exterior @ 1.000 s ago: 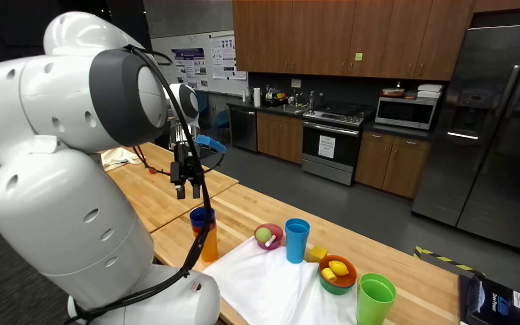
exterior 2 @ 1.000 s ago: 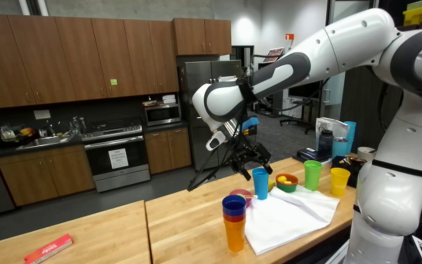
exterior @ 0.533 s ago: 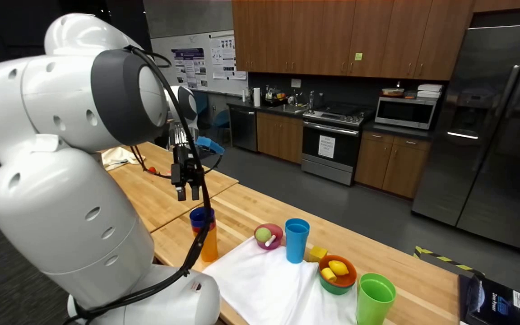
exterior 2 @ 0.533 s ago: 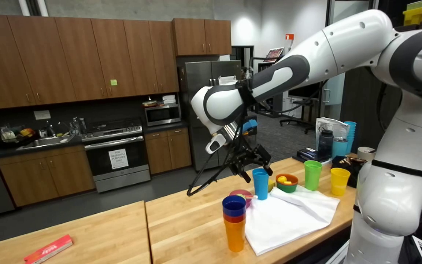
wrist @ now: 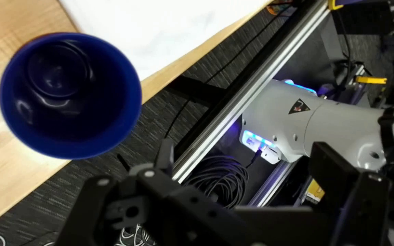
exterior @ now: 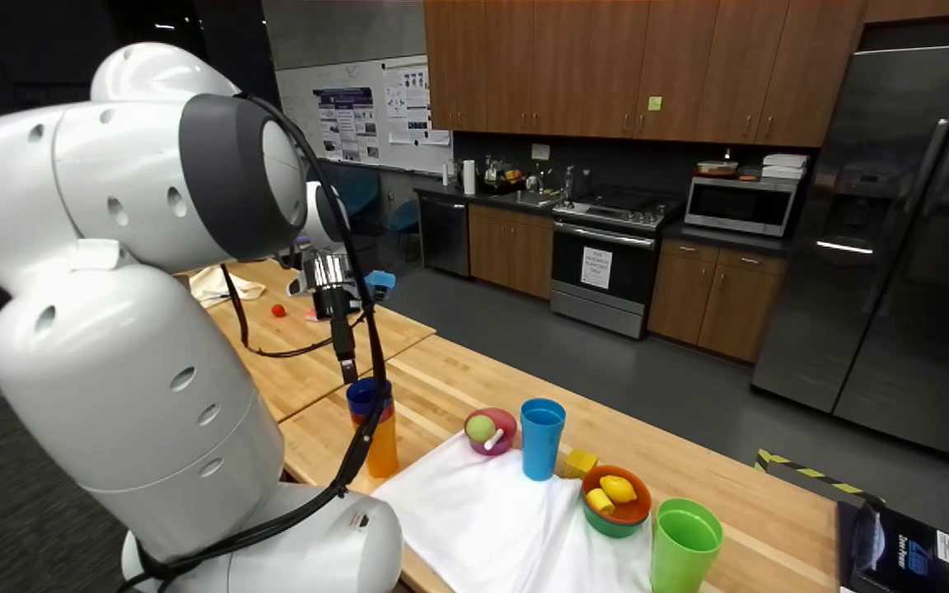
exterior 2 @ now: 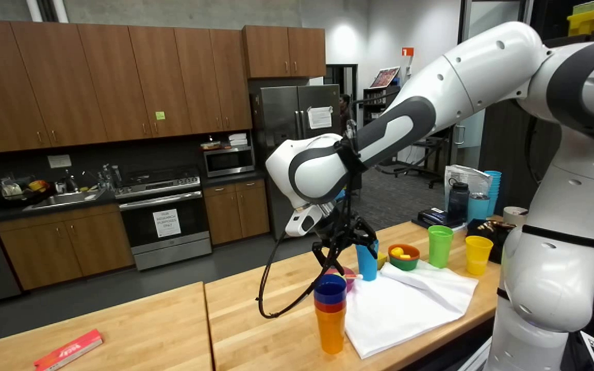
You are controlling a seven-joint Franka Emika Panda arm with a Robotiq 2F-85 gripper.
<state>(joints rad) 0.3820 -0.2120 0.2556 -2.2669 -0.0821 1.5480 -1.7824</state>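
My gripper point(wrist: 250, 162) is open and holds nothing. In an exterior view point(exterior: 349, 376) it shows edge-on, pointing down just above the rim of a stack of cups. The stack has a dark blue cup point(exterior 2: 329, 288) on top, then red, then an orange cup point(exterior 2: 332, 330) at the bottom. It stands upright on the wooden table. In the wrist view, the open mouth of the dark blue cup point(wrist: 63, 106) lies left of the jaws, not between them. A light blue cup point(exterior: 540, 445) stands farther along; in an exterior view point(exterior 2: 367, 268) the fingers partly overlap it.
A white cloth point(exterior 2: 405, 309) lies by the cups. A pink bowl point(exterior: 503, 424) with a green ball, a yellow block point(exterior: 580, 463), an orange-green bowl point(exterior: 616, 527), a green cup point(exterior 2: 440, 246) and a yellow cup point(exterior 2: 478, 255) stand around it. A cable loop hangs from the arm.
My gripper has moved down toward the cup stack and turned, so its fingers now line up in an exterior view. It stays open. The cups and bowls have not moved.
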